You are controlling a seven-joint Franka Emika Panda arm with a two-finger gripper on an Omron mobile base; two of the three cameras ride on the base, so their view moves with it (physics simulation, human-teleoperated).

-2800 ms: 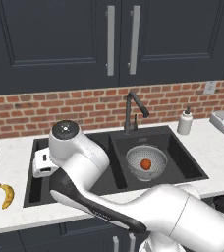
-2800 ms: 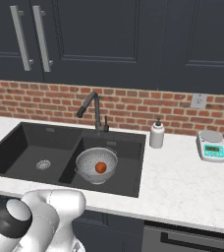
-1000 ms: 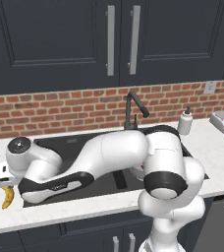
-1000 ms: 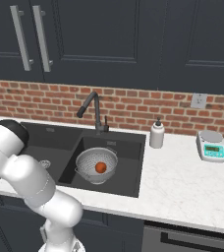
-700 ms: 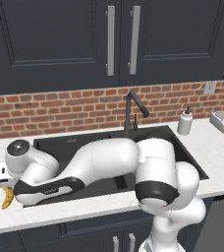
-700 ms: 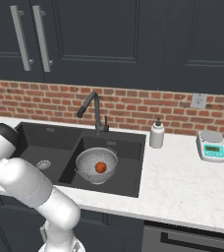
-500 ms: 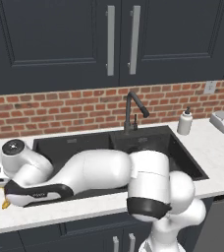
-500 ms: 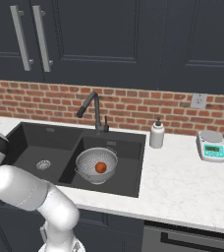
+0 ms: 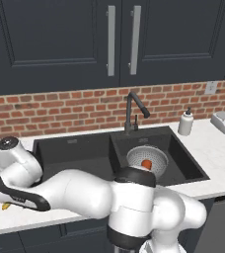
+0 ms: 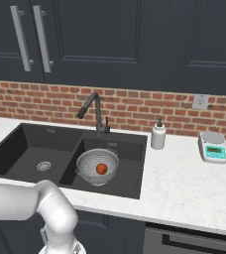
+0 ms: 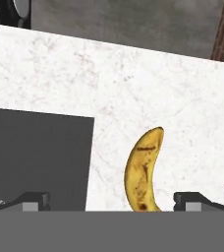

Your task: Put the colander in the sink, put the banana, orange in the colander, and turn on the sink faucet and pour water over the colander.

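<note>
The yellow banana [image 11: 143, 172] lies on the white marble counter, just left of the black sink [image 11: 35, 157]. In the hand view it sits between my gripper's [image 11: 114, 202] two fingertips, nearer the right one, and the jaws stand wide open around it without touching. From the left base view my arm reaches far left and low, and just one end of the banana [image 9: 6, 206] peeks out under the hand. The colander [image 9: 147, 157] sits in the sink's right basin with the orange [image 9: 146, 163] inside it. The dark faucet [image 9: 134, 106] arches over that basin.
A white soap bottle [image 10: 158, 135] stands on the counter right of the sink [image 10: 30, 154], and a small scale [image 10: 214, 146] sits further right. A brick backsplash and dark cabinets rise behind. A dark appliance [image 11: 13, 12] stands at the far end of the left counter.
My arm has swung further left and down over the banana, which is now mostly covered in the left base view. The colander and orange have not moved.
</note>
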